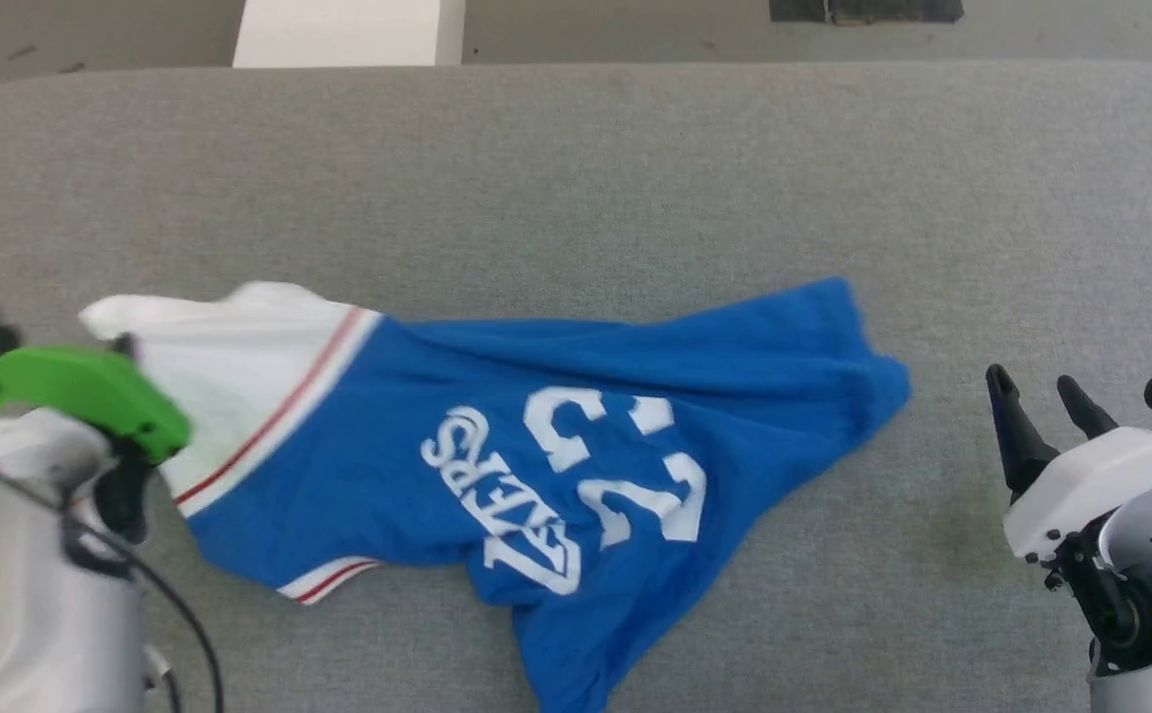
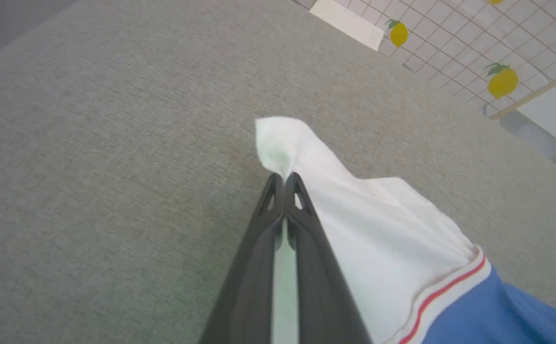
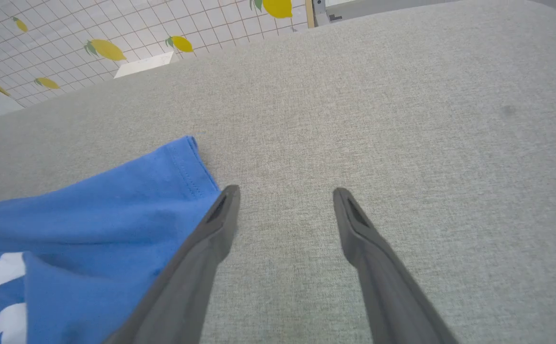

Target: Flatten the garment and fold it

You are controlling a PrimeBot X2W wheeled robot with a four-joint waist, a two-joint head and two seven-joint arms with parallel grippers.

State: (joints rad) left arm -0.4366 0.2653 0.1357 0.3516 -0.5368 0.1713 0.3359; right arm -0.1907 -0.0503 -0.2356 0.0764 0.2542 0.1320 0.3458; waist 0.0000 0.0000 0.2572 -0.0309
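Note:
The garment (image 1: 496, 366) lies crumpled on the grey cloth-covered table (image 1: 635, 168), a royal-blue jersey with white lettering and numbers facing up and a white sleeve with red-striped trim at its left end. My left gripper (image 2: 285, 179) is shut on a pinched tip of that white sleeve (image 2: 383, 229), at the garment's far left. Under its green cover, part of the left gripper (image 1: 123, 347) is hidden in the head view. My right gripper (image 1: 1036, 384) stands open just right of the blue hem (image 3: 91, 205), its fingers (image 3: 220, 215) apart over bare table with nothing between them.
A white block (image 1: 348, 30) and a dark object (image 1: 863, 10) sit beyond the table's far edge. A white tiled backdrop with yellow lemon marks (image 2: 502, 81) lies past the table. Bare grey surface stretches behind the garment and to its right.

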